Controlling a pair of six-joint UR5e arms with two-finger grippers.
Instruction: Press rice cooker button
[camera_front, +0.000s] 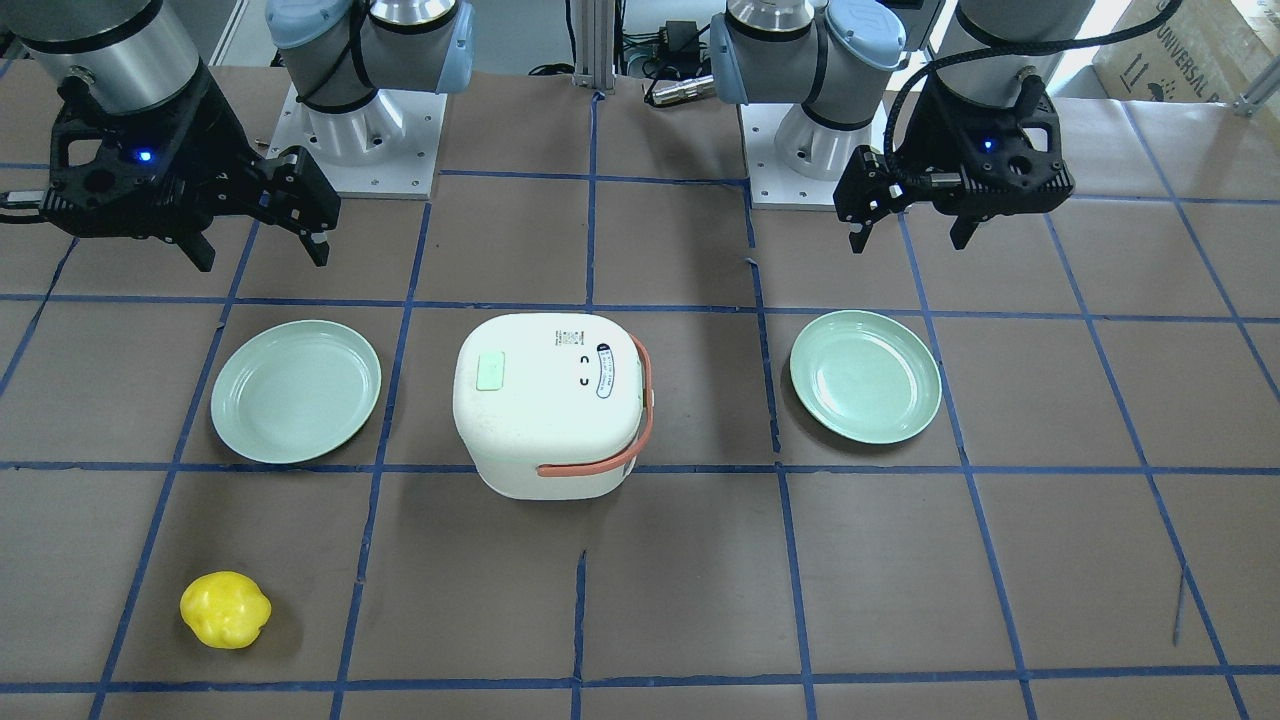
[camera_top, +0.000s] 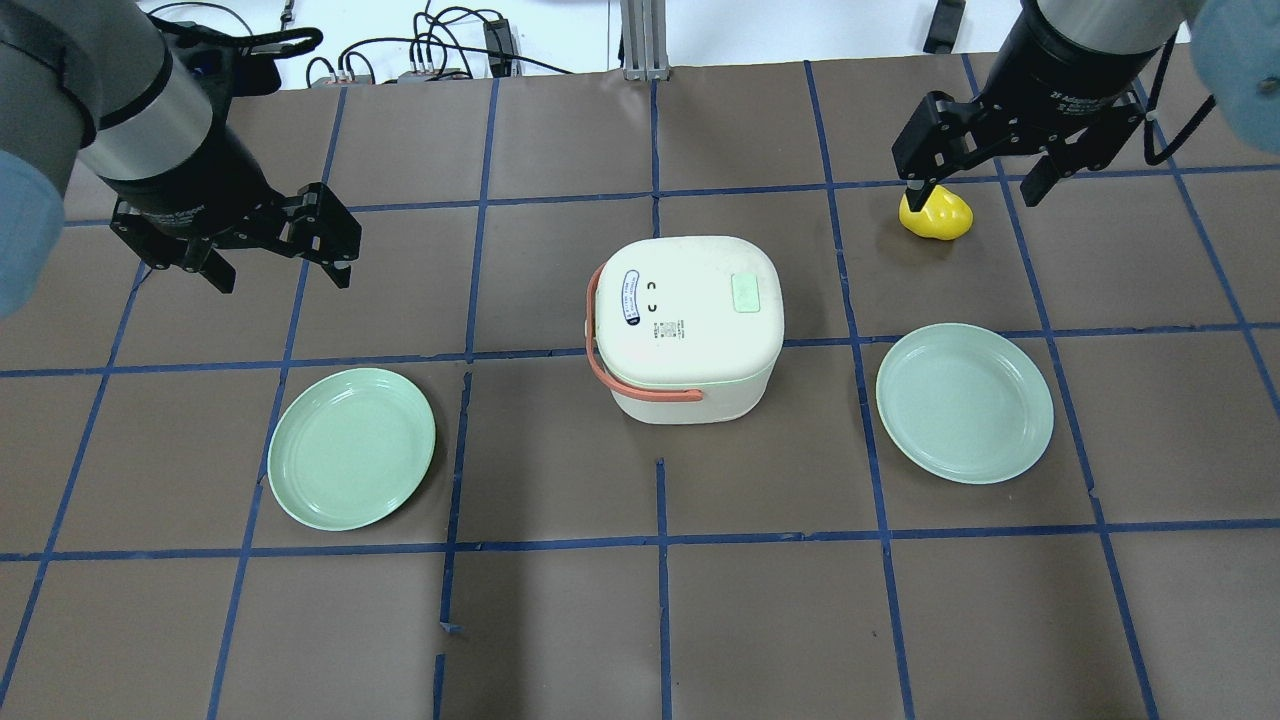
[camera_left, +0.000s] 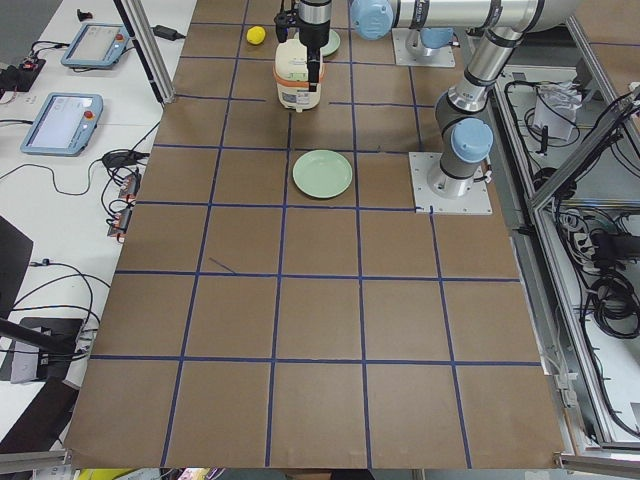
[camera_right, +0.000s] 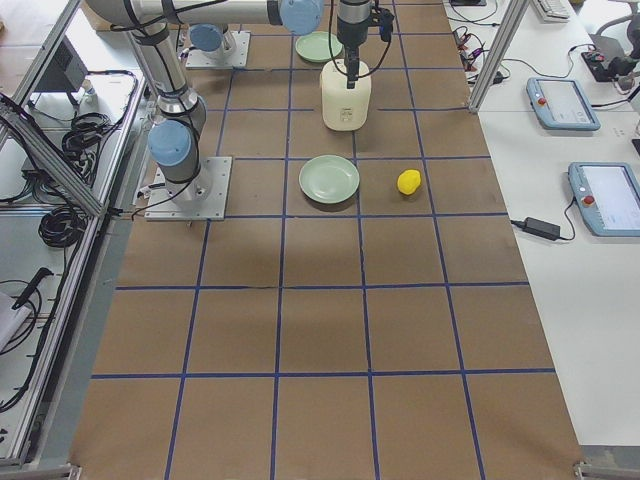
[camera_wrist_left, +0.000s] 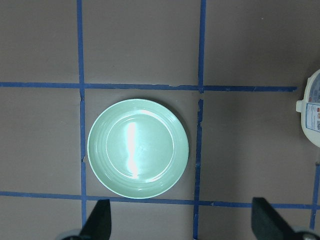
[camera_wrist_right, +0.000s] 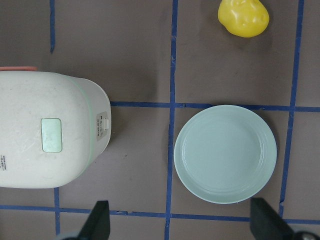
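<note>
The white rice cooker (camera_front: 550, 405) with an orange handle stands mid-table, lid shut; it also shows in the overhead view (camera_top: 690, 320). A pale green rectangular button (camera_front: 492, 371) sits on its lid, also seen from overhead (camera_top: 746, 294) and in the right wrist view (camera_wrist_right: 51, 134). My left gripper (camera_top: 283, 278) is open and empty, hovering to the cooker's left, above a green plate (camera_wrist_left: 138, 148). My right gripper (camera_top: 975, 198) is open and empty, hovering to the cooker's right, over a green plate near a yellow fruit-like object (camera_top: 935, 215). Neither gripper touches the cooker.
Two pale green plates lie on either side of the cooker, one on my left (camera_top: 351, 448) and one on my right (camera_top: 964, 402). The yellow object (camera_front: 225, 609) lies on the far side on my right. The brown table carries a grid of blue tape lines.
</note>
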